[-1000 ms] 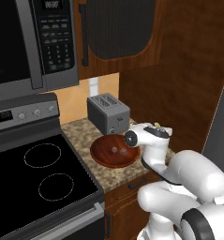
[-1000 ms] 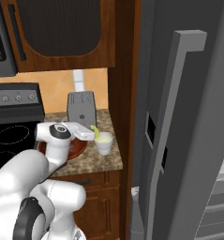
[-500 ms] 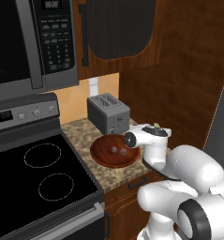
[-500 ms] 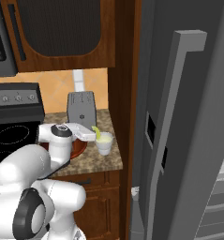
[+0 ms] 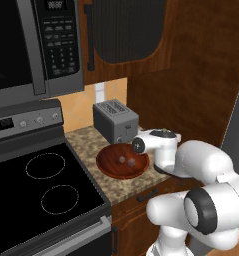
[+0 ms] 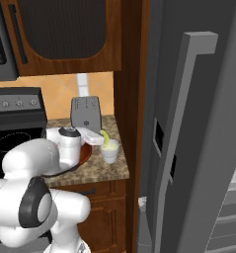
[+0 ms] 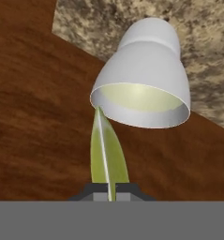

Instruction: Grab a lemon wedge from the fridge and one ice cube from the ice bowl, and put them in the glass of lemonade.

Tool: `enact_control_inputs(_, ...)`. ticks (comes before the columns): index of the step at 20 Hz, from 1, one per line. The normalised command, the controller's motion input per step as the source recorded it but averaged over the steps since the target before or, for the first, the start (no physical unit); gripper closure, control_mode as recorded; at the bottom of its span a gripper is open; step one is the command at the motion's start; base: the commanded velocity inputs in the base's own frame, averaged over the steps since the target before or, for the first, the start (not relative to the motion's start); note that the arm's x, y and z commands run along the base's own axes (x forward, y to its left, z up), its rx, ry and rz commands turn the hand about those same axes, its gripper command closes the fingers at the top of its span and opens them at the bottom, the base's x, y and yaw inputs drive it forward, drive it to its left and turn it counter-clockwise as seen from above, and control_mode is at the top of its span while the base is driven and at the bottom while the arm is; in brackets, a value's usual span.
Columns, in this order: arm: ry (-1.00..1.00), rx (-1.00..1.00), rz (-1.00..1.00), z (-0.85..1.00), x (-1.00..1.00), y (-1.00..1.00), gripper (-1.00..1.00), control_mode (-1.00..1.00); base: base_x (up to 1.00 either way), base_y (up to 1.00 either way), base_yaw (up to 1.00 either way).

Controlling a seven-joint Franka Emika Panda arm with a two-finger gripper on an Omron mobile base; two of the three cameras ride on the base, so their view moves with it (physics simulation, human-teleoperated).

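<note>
A grey two-slot toaster (image 5: pixel 116 121) stands on the speckled granite counter (image 5: pixel 122 183) against the orange backsplash, below a white wall outlet (image 5: pixel 99 90). Left of the counter lies a black glass stove top (image 5: pixel 36 195) with ring outlines, under a steel microwave (image 5: pixel 36 42). A dark wood cabinet door (image 6: pixel 60 34) hangs above, and wooden drawers (image 6: pixel 97 217) sit beneath the counter.

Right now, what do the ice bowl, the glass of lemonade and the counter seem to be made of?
The ice bowl looks like polished wood: reddish-brown with a soft sheen. The glass of lemonade looks like frosted glass or plastic: whitish, with pale yellow showing inside; I cannot tell which. The counter looks like granite: brown and beige speckles. The toaster looks like brushed grey metal.
</note>
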Motion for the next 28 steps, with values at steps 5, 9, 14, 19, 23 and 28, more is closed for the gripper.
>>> enact_control_inputs(5,-0.01,-0.06,0.0,-0.29,0.07,0.0,1.0,-1.0,0.0,0.0,0.0)
enact_control_inputs(9,0.0,-0.05,0.0,-0.25,0.14,0.0,1.0,-1.0,0.0,0.0,0.0)
enact_control_inputs(14,0.0,-0.03,0.0,-0.14,0.15,0.0,1.0,-1.0,0.0,0.0,0.0)
enact_control_inputs(19,0.0,-0.01,0.0,-0.03,0.12,-0.01,1.0,-1.0,0.0,0.0,0.0)
enact_control_inputs(23,0.0,0.0,0.0,0.0,0.06,-0.11,1.0,-1.0,0.0,0.0,0.0)
enact_control_inputs(28,0.0,-0.01,0.0,-0.01,0.04,-0.14,1.0,-1.0,0.0,0.0,0.0)
